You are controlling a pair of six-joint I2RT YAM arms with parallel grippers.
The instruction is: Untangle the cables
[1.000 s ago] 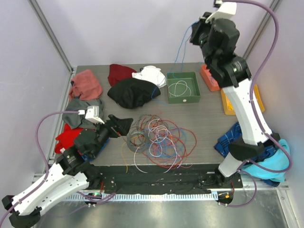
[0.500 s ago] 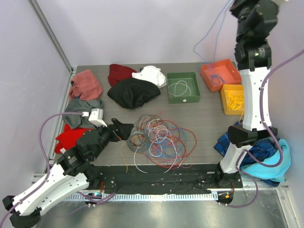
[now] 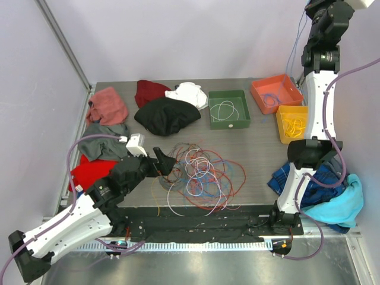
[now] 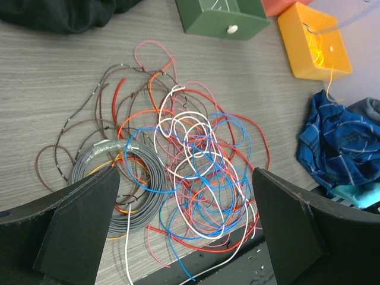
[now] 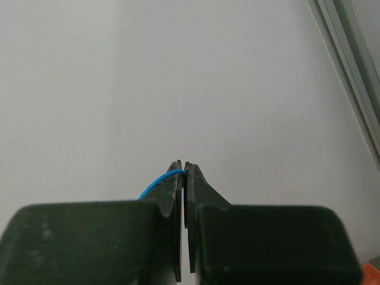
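Green bin (image 3: 230, 124), white cable (image 3: 224, 108) (coiled inside)

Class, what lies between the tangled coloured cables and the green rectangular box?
Only bare grey wood-grain tabletop separates cables and green box, in the top view.

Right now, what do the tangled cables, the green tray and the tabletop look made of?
The tangled cables: thin plastic-sheathed wire, glossy, holding springy loops. The green tray: likely matte plastic, uniform colour. The tabletop: probably wood-grain laminate, grey streaks, flat sheen.
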